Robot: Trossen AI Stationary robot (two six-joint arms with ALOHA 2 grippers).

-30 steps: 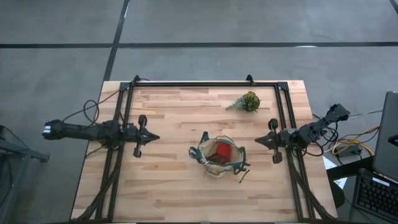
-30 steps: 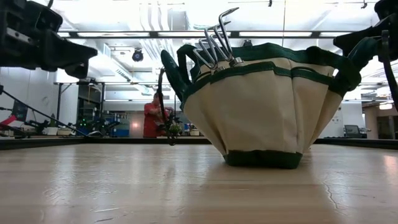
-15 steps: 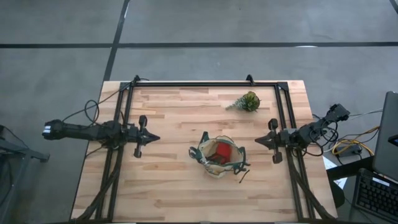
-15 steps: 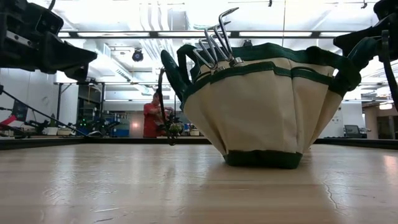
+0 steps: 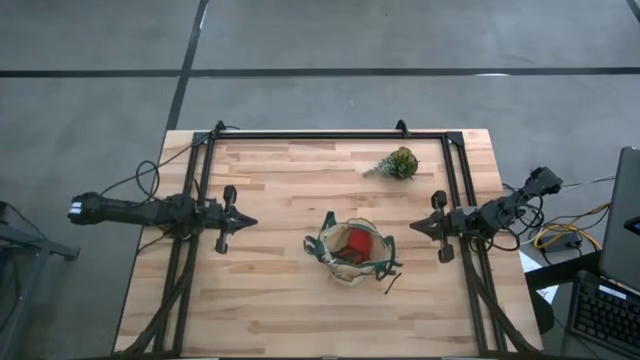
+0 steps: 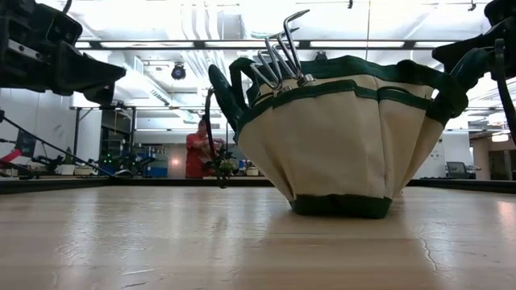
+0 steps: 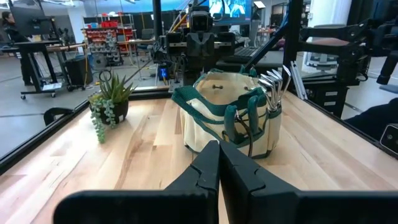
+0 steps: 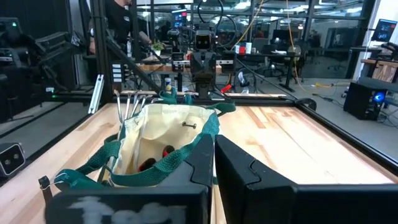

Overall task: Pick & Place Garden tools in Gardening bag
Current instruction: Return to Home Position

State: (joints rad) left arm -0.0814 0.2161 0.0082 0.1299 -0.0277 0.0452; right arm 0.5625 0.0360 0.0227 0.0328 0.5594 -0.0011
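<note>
Tan gardening bag between left tool and right tool; touching neither

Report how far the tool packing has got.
Done: rake tines and a red piece sit in the bag; otherwise only the plant stands on the table. In hand: nothing; left gripper and right gripper hang shut either side. Left: no tool visible outside.

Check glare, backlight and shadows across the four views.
Low view: ceiling strips blow out behind the gardening bag, rake tines stand against that glare, table shows sheen. High view: even light, only faint shadow by the bag. Left wrist view: left pincer dark against a bright room. Right wrist view: bag interior well lit.
</note>
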